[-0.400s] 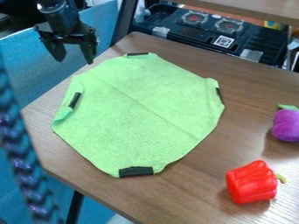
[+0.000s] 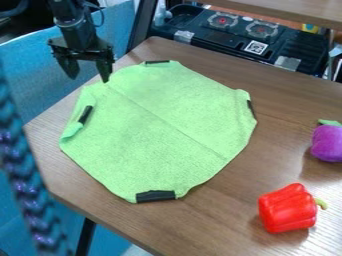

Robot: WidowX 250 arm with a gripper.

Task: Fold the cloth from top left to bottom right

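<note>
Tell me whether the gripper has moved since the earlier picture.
Yes, the gripper has moved down and slightly right in the view, closer to the upper-left edge of the cloth, which lies as before.

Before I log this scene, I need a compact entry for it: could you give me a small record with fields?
cloth: green, spread out, not folded over; a crease runs from upper left to lower right
cloth edges: four dark strips; small flap turned over at the left
gripper: open, holding nothing, at the cloth's upper-left edge
contact with cloth: cannot tell
pepper: red, lower right, clear of the cloth
purple toy: green-topped, at the right edge of view
surface: brown table
</note>
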